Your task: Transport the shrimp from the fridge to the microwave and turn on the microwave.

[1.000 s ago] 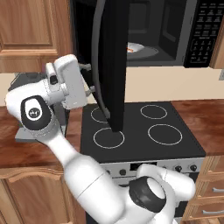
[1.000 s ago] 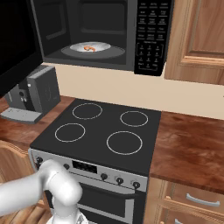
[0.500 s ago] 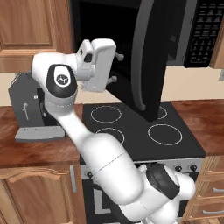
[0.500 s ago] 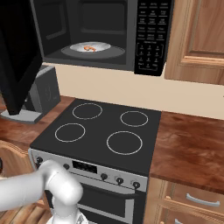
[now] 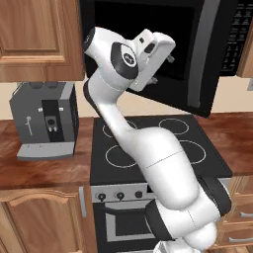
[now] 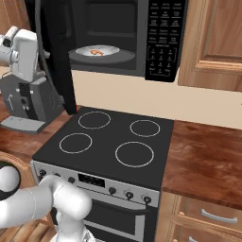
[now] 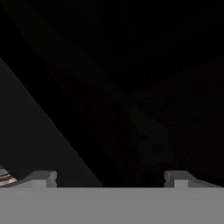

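The shrimp [image 6: 97, 52] lay on a plate [image 6: 85, 50] inside the microwave [image 6: 137, 38]. Its stiff door [image 5: 197, 74] should swing lightly if pushed on its outer face; the claw [image 7: 109, 177] stood spread, empty.

The microwave [image 6: 118, 38] top is cut off by the picture's edge, its door [image 5: 197, 54] hides the inside in the left view, and the shrimp [image 6: 97, 52] is too small to see well.
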You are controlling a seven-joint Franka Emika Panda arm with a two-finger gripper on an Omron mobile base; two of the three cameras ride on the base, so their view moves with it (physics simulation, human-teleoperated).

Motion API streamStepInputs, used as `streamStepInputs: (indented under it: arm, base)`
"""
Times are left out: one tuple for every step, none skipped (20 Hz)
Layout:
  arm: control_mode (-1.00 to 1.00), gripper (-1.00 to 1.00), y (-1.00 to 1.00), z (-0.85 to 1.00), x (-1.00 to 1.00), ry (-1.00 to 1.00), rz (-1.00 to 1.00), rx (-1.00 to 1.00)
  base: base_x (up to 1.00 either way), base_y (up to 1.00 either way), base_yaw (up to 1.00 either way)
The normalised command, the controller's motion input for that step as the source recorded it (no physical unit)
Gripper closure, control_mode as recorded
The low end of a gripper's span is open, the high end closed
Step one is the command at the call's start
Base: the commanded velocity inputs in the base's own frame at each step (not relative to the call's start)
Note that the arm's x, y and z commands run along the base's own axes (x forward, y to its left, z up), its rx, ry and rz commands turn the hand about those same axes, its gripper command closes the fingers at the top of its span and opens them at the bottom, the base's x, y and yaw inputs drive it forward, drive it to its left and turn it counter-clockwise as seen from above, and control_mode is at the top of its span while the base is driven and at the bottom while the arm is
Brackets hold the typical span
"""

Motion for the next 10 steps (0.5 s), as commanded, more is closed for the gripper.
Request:
streamStepInputs:
  arm:
    - [-1.0, -1.0, -0.96, 0.0, 0.49, 0.0, 0.27, 0.24]
    - [-1.0, -1.0, -0.96, 0.0, 0.51, 0.0, 0.28, 0.24]
    - [-1.0, -1.0, -0.94, 0.0, 0.56, -0.01, 0.3, 0.22]
    - [-1.0, -1.0, -0.9, 0.0, 0.56, -0.02, 0.31, 0.2]
    - [-1.0, -1.0, -0.84, -0.01, 0.68, -0.01, 0.3, 0.17]
    - [-1.0, -1.0, -0.74, -0.1, 0.79, -0.03, 0.31, 0.13]
    - [-1.0, -1.0, -0.74, -0.11, 0.86, -0.02, 0.32, 0.14]
    - [-1.0, -1.0, -0.71, -0.12, 0.9, -0.02, 0.35, 0.13]
    - [-1.0, -1.0, -0.74, -0.1, 0.9, -0.04, 0.37, 0.14]
    - [-1.0, -1.0, -0.76, -0.04, 0.93, -0.03, 0.4, 0.17]
  base:
    - [0.0, 0.0, 0.0]
    - [0.0, 0.0, 0.0]
    - [0.0, 0.0, 0.0]
    - [0.0, 0.0, 0.0]
    - [0.0, 0.0, 0.0]
    - [0.0, 0.0, 0.0]
    - [0.0, 0.0, 0.0]
    - [0.0, 0.0, 0.0]
    - [0.0, 0.0, 0.0]
    - [0.0, 0.0, 0.0]
